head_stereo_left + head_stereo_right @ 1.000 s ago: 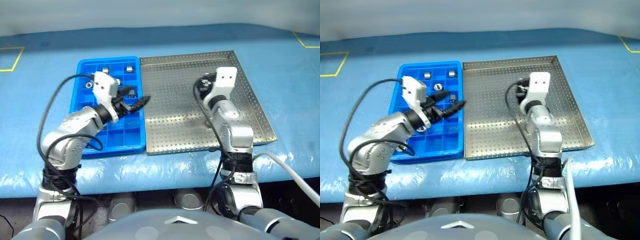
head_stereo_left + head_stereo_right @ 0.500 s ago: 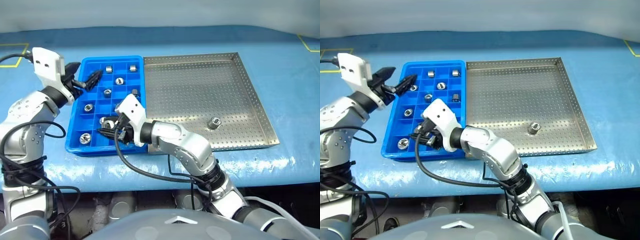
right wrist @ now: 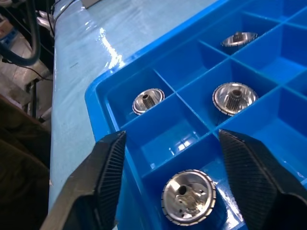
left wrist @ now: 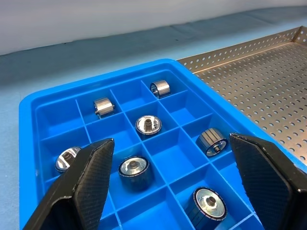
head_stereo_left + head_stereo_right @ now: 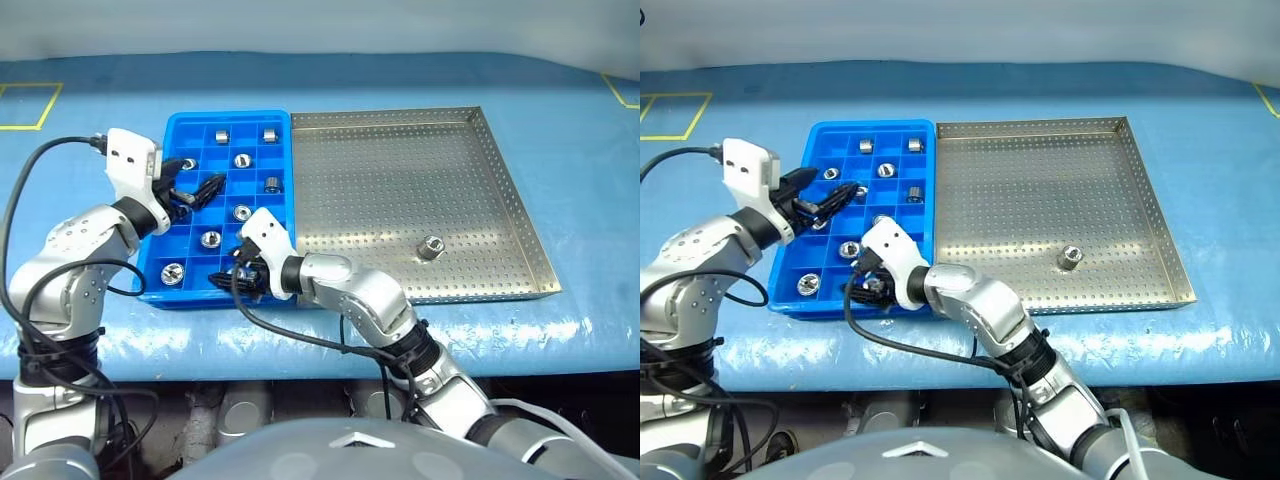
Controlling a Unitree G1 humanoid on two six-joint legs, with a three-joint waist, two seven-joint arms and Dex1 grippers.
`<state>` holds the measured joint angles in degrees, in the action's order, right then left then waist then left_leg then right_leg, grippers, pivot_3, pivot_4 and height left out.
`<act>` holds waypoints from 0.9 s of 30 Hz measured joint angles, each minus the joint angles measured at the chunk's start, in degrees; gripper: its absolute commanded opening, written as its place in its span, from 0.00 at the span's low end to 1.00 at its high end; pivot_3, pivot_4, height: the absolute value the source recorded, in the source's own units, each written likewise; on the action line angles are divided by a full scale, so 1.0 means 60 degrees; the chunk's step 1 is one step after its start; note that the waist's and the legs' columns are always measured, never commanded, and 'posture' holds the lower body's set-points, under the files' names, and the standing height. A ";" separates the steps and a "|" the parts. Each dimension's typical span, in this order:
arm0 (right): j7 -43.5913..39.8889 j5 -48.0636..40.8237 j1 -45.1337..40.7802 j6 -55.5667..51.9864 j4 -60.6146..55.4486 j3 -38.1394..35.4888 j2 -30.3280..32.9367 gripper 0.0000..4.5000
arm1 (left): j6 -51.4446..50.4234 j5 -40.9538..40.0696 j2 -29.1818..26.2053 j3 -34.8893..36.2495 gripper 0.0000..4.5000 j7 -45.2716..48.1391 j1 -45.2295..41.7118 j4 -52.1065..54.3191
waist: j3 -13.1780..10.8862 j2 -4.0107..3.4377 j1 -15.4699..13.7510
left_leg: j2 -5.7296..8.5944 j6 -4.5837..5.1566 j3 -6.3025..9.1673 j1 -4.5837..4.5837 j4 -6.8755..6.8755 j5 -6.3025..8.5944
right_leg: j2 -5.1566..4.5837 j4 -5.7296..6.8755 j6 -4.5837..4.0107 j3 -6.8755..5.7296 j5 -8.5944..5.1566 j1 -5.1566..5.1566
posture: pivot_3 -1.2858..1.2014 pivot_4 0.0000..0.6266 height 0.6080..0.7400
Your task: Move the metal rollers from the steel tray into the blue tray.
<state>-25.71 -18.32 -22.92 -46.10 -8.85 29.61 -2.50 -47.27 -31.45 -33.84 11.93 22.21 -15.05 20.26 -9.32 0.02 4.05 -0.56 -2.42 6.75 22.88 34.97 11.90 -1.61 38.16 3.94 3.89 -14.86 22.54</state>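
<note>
The blue tray (image 5: 153,243) lies left of the steel tray (image 5: 380,170) and holds several metal rollers, one (image 5: 241,212) mid-tray. A single roller (image 5: 431,246) stands on the steel tray's perforated floor near its front right. My right gripper (image 3: 171,136) is open, low over the blue tray's front row. A roller (image 3: 188,196) sits in the compartment below its spread fingers, apart from both. My left gripper (image 4: 171,139) hovers open and empty above the blue tray's left half.
Both trays rest on a blue covered table (image 5: 560,120) with yellow tape marks (image 5: 30,105) at the far corners. My right forearm (image 5: 350,290) reaches across the steel tray's front left corner. A black cable (image 5: 300,335) hangs under that arm.
My right arm swung from the steel tray to the blue tray's front row and its jaws opened. The left gripper drifted left over the blue tray, still open. The camera shifted too.
</note>
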 measured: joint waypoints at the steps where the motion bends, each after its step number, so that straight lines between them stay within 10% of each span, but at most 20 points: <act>1: 0.0058 -0.0008 0.0029 0.0133 -0.0239 -0.0162 -0.0008 0.74 | 0.0000 -0.0004 0.0039 -0.0091 0.93 0.0010 -0.0034 -0.0001 | 0.0000 0.0000 -0.0001 | 0.0000 -0.0001 -0.0001 0.0000 0.0002 0.0000 | 0.0000 0.0000 0.0001 0.0001 0.0000 0.0000 | 0.50 0.24 1.00; 15: 0.2843 0.2172 0.2385 -0.1301 -0.4615 -0.2931 0.3039 0.74 | -0.0599 -0.0026 0.0842 -0.2411 0.93 0.0721 -0.0419 -0.0019 | 0.0004 0.0000 0.0202 | 0.0001 -0.0014 -0.0014 0.0013 -0.0002 0.0004 | -0.0001 -0.0007 -0.0012 0.0014 -0.0007 0.0010 | 0.46 0.24 1.00; 27: 0.3370 0.2679 0.3574 -0.1587 -0.4452 -0.3897 0.3111 0.74 | -0.0634 0.0011 0.1332 -0.4029 0.93 0.1546 -0.0677 -0.0030 | 0.0004 0.0000 0.0608 | -0.0005 -0.0011 -0.0030 0.0005 0.0020 0.0004 | 0.0014 0.0004 0.0039 0.0035 -0.0027 0.0002 | 0.44 0.24 1.00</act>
<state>-5.49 -2.24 -1.47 -55.63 -35.56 6.23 16.16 -51.08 -31.38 -25.85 -12.24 31.49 -19.11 20.08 -9.29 0.02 7.70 -0.59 -2.48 6.57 22.91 35.09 11.93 -1.53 38.19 4.17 4.10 -15.03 22.55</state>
